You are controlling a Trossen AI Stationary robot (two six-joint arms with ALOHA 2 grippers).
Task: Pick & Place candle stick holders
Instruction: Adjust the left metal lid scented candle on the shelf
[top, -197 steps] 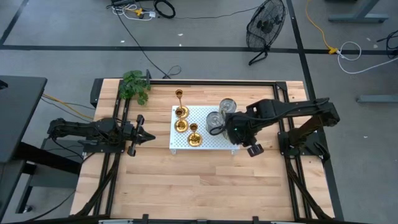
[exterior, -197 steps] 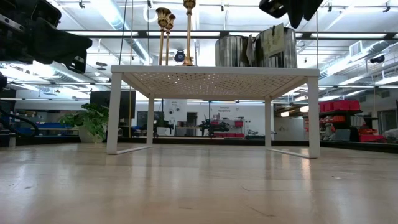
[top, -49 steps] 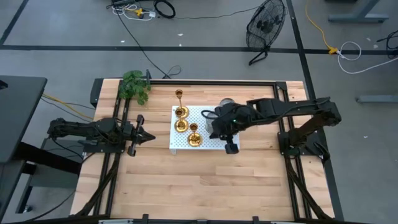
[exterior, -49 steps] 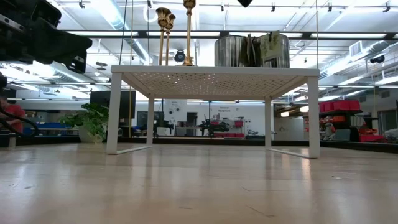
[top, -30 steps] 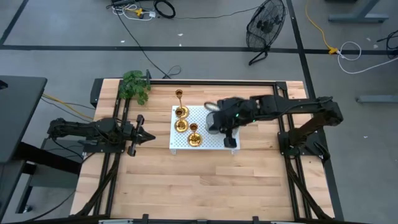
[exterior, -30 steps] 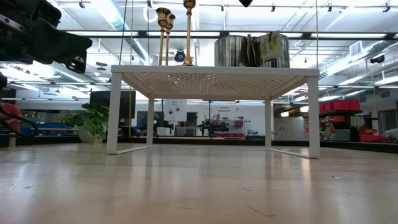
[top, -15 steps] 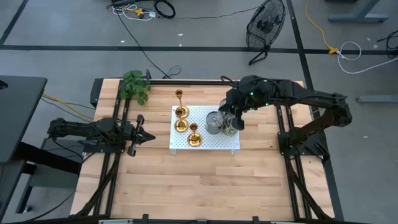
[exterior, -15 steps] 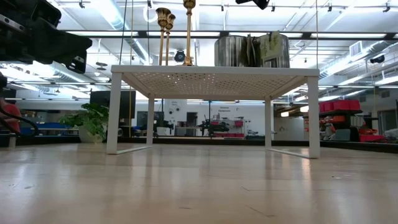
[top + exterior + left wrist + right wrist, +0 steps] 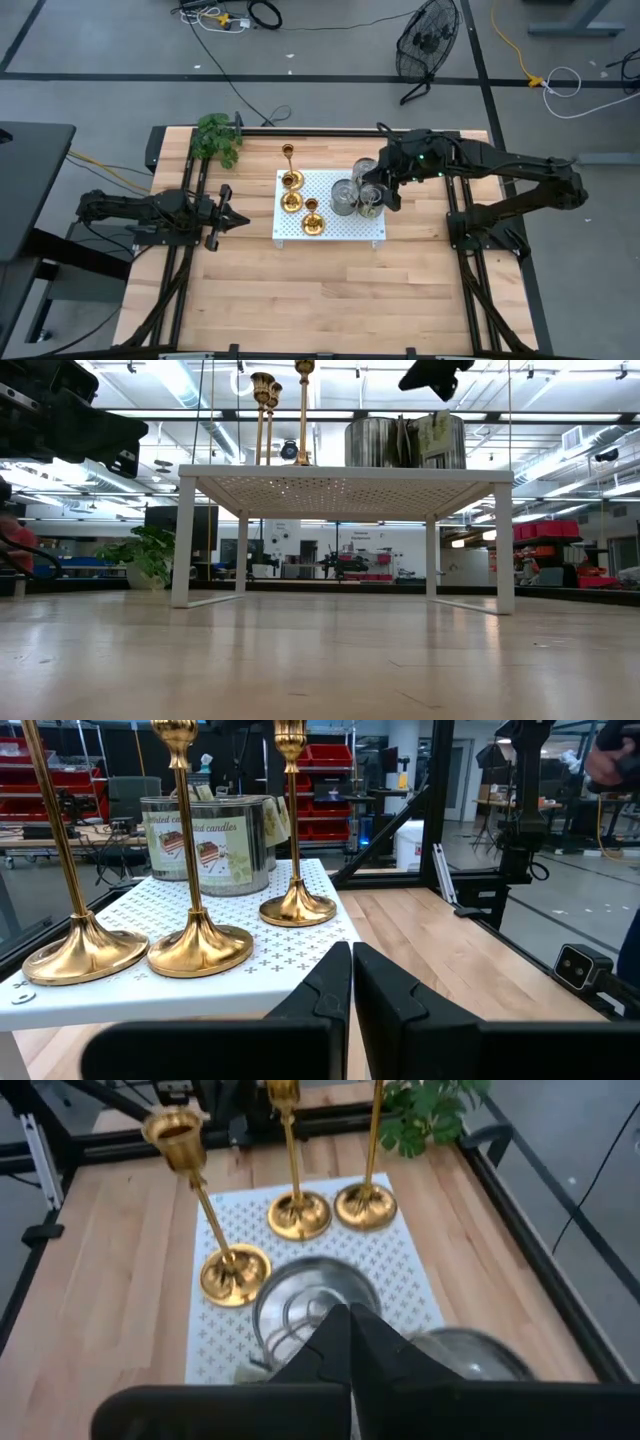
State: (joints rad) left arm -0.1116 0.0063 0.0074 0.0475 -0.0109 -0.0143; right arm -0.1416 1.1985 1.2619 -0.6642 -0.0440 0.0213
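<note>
Overhead, three shiny gold-brass candle stick holders (image 9: 291, 187) are standing at the left end of a white perforated metal stand (image 9: 372, 236) in the middle of my pale wooden desk (image 9: 320, 300). Three silvery tin candles (image 9: 344, 196) are sitting at the stand's right end. My right fingers (image 9: 393, 203) are hanging above those tins, closed and carrying nothing. My left fingers (image 9: 243, 219) are waiting low, well to the left of the stand, likewise closed and empty. A green leafy plant (image 9: 217, 138) is standing at the desk's far left corner.

Level with the desk, the holders' slim stems (image 9: 262, 418) are rising from the stand's top (image 9: 345, 471), while my right arm's dark tip (image 9: 433, 376) is hovering above the tins (image 9: 405, 440).

Through my left wrist, I am looking past my pressed-together fingers (image 9: 352, 982) at three dished bases (image 9: 199, 948) resting on the white top, apart from each other.

Through my right wrist, my closed fingers (image 9: 350, 1342) are pointing down over a tin's rim (image 9: 315, 1292), with the holders (image 9: 235, 1272) beyond it.

Judging by the polished metal, these holders are looking stiff, slick and top-heavy, so I am favouring a grip on the stem low down, just above the base, squeezing squarely so it does not tip.
</note>
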